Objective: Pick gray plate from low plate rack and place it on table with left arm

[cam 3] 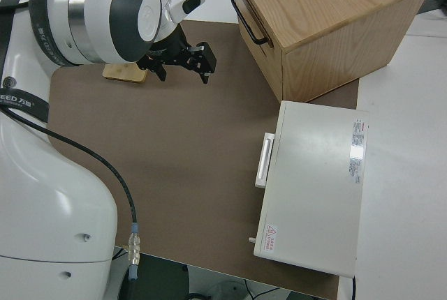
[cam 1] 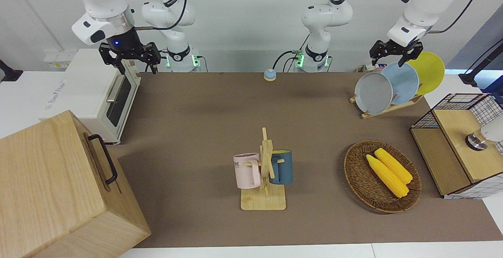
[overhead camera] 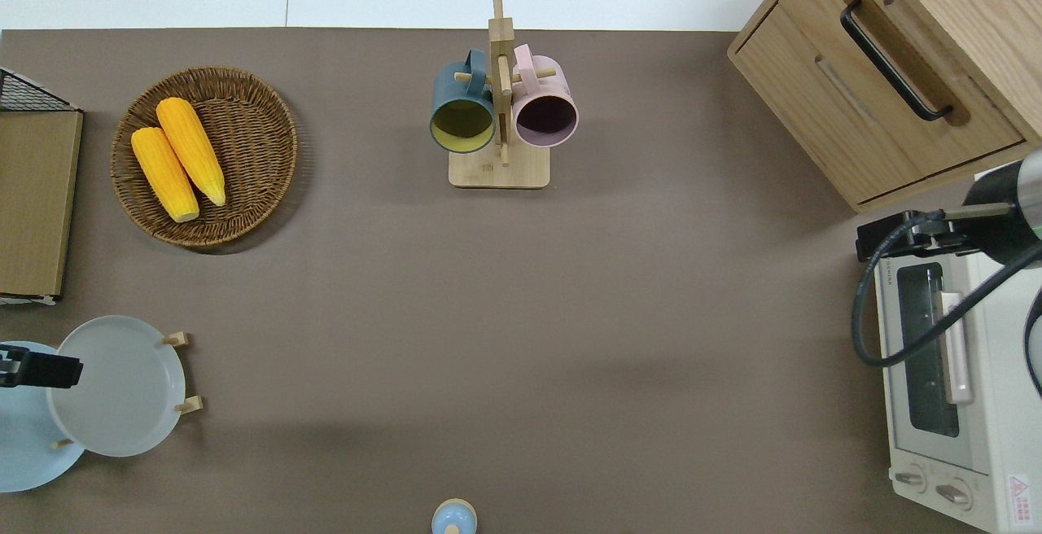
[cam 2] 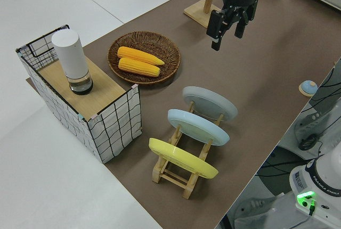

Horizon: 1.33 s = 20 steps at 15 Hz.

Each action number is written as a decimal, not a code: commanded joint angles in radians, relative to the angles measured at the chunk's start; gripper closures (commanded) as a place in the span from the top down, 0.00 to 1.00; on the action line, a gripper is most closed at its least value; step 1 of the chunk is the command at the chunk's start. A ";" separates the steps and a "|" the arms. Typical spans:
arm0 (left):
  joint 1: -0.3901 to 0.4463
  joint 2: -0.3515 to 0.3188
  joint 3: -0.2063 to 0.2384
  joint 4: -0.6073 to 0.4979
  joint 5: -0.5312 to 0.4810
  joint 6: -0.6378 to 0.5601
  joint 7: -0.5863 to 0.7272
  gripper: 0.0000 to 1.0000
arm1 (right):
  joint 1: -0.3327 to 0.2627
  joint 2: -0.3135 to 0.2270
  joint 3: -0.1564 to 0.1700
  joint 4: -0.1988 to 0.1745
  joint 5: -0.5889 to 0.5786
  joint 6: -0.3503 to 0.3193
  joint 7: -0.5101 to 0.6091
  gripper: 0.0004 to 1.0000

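The gray plate (cam 1: 373, 93) (overhead camera: 122, 391) (cam 2: 210, 104) leans in the slot of the low plate rack (cam 1: 389, 108) (cam 2: 170, 173) farthest from the robots. The rack stands on the brown table (cam 1: 196, 132) at the left arm's end. A light blue plate (cam 1: 404, 83) and a yellow plate (cam 1: 430, 71) fill the slots nearer the robots. My left gripper (cam 1: 393, 59) (overhead camera: 41, 371) (cam 2: 226, 34) hangs in the air, open and holding nothing. From overhead it is over the top edges of the gray and light blue plates. The right arm is parked, its gripper (cam 1: 129, 55) (cam 3: 181, 63) open.
A wooden mug stand (cam 1: 265, 179) carries a pink and a dark blue mug mid-table. A wicker basket (cam 1: 355, 171) holds two corn cobs. A wire crate (cam 1: 487, 104) stands at the left arm's end. A wooden drawer box (cam 1: 51, 187) and a toaster oven (cam 1: 98, 93) stand at the right arm's end.
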 commanded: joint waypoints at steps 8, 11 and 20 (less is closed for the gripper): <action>0.003 -0.014 0.032 -0.091 0.049 0.065 0.029 1.00 | 0.007 0.000 -0.006 0.006 0.003 -0.001 0.004 0.98; 0.003 -0.028 0.043 -0.141 0.058 0.117 0.029 1.00 | 0.007 0.000 -0.006 0.006 0.003 -0.001 0.004 0.98; 0.032 -0.068 0.049 -0.348 0.118 0.341 0.029 1.00 | 0.007 0.000 -0.006 0.006 0.003 -0.001 0.004 0.98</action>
